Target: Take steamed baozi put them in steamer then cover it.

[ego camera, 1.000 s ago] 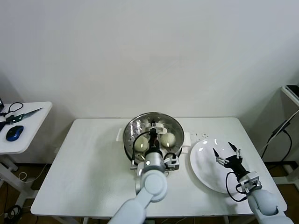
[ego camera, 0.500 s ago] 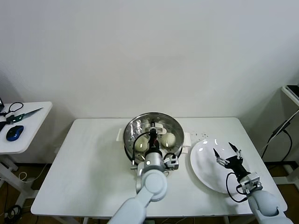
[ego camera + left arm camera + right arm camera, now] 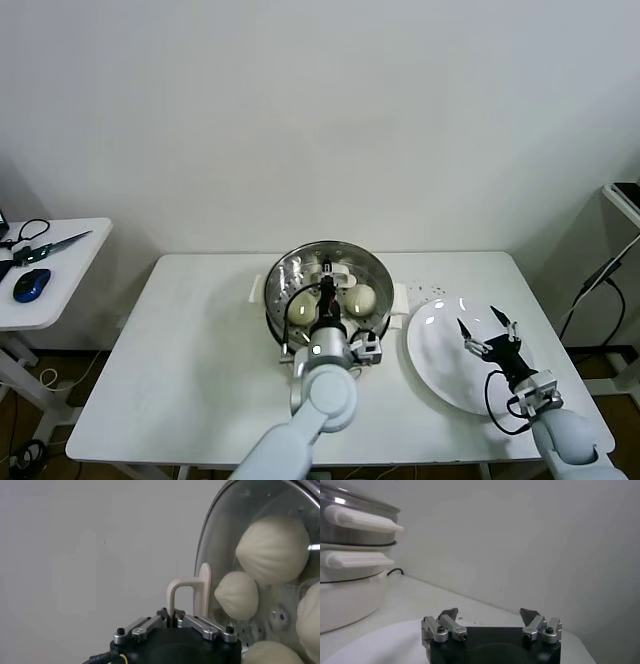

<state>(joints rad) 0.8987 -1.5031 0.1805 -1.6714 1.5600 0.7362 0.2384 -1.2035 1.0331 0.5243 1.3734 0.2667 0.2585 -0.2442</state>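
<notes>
The steamer (image 3: 274,291) stands at the table's middle on its cream base (image 3: 345,597). The glass cover (image 3: 209,550) lies over its mouth. My left gripper (image 3: 325,284) reaches over the pot from the near side. It is shut on the cover's cream handle (image 3: 186,591), with the jaws pinched on the handle's bar (image 3: 172,616). Several baozi show through the glass (image 3: 272,547) (image 3: 239,594), two of them in the head view (image 3: 361,297) (image 3: 300,303). My right gripper (image 3: 487,332) hovers open over the white plate (image 3: 435,350), nothing between its fingers (image 3: 490,617).
The white plate lies right of the steamer, near the table's right edge. Small dark specks lie between them at the back. A side table at far left holds a blue mouse (image 3: 31,285) and cables. The steamer's side handle (image 3: 362,518) sticks out toward the plate.
The left gripper with the cover has edged slightly farther over the steamer. The right gripper has barely moved.
</notes>
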